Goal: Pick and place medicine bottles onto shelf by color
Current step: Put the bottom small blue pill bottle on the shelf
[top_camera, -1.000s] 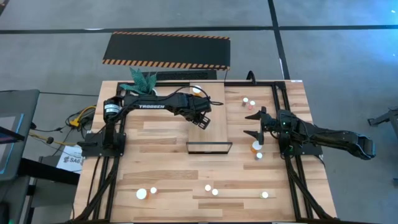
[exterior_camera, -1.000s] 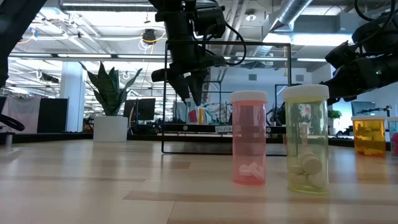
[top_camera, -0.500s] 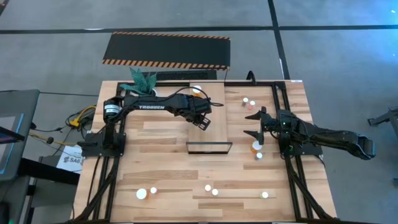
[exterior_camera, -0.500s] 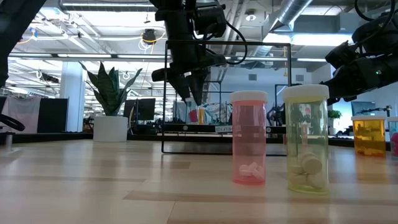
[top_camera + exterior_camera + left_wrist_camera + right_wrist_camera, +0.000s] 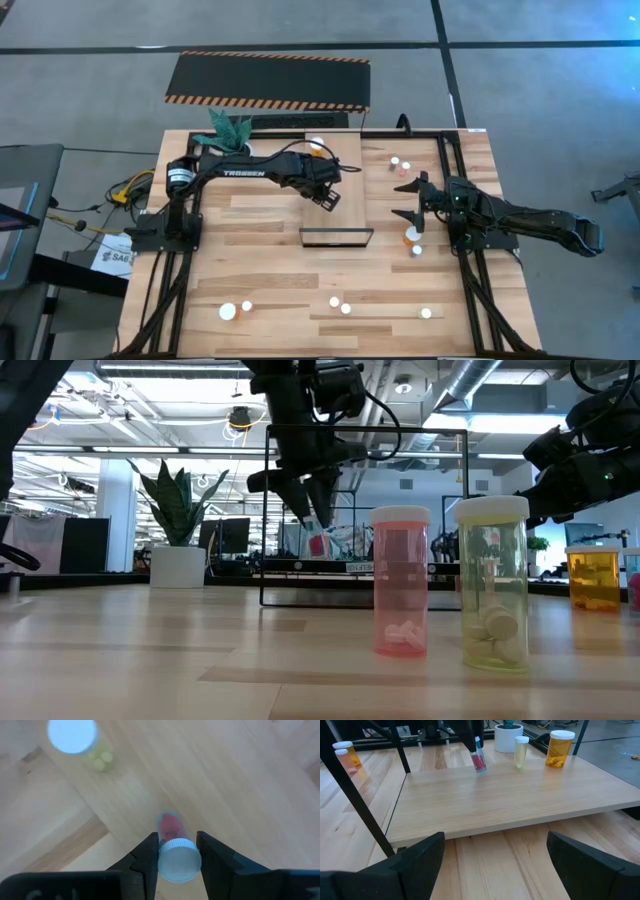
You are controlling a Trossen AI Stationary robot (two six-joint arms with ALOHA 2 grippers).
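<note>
The left gripper (image 5: 174,855) pinches a bluish medicine bottle (image 5: 172,851) above the shelf (image 5: 495,800) — the right gripper (image 5: 492,857), spread wide, waits just beside the shelf.

Bluish bottle (image 5: 479,762) in left hand (image 5: 474,745) above shelf (image 5: 510,800)

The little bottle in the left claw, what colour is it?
The bottle is bluish with a white cap, clearest in the right wrist view, held by the left gripper.

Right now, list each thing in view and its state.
Left end effector: shut on the bluish bottle, above the shelf.
Bluish bottle: held tilted, base at the shelf.
Yellowish bottle: upright on shelf.
Orange bottle: upright on shelf.
Right end effector: open, empty, beside the shelf.
</note>
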